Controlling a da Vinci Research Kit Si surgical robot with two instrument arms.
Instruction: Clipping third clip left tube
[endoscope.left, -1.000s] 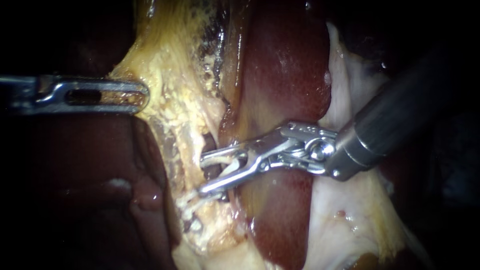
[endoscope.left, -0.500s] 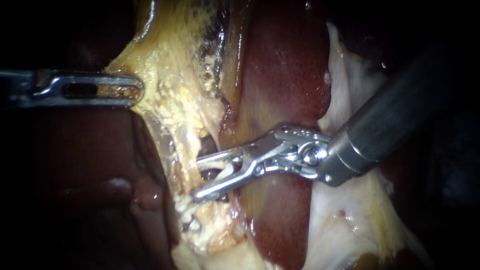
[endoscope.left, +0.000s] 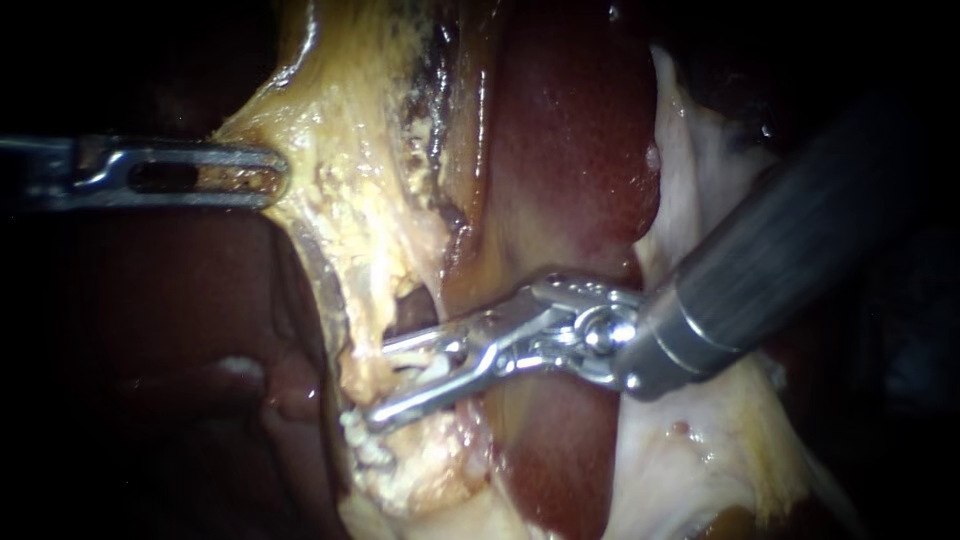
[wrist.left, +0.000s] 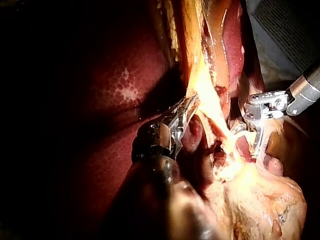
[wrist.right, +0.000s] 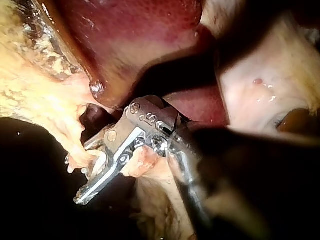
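My right instrument (endoscope.left: 380, 385) comes in from the upper right with its jaws open. They hold an open white clip and straddle the tube, a strand that runs up and down left of a gap in the yellow fatty tissue (endoscope.left: 350, 210), one jaw behind it and one in front. In the right wrist view the same open jaws (wrist.right: 75, 180) hold the pale clip. My left instrument (endoscope.left: 268, 173) reaches in from the left, shut on the edge of the yellow tissue and holding it taut. The left wrist view shows these jaws (wrist.left: 186, 109) clamped on the stretched yellow band, with my right instrument (wrist.left: 257, 142) beyond it.
The dark red liver (endoscope.left: 575, 150) lies behind and right of the tube. Pale whitish tissue (endoscope.left: 690, 460) spreads under the right shaft. A dark hollow (endoscope.left: 160, 330) sits below the left instrument. Lumpy fat (endoscope.left: 410, 470) lies just below the open jaws.
My right instrument has slid left and down, its open jaws reaching further across the tube. The left instrument has drawn the yellow tissue slightly to the left.
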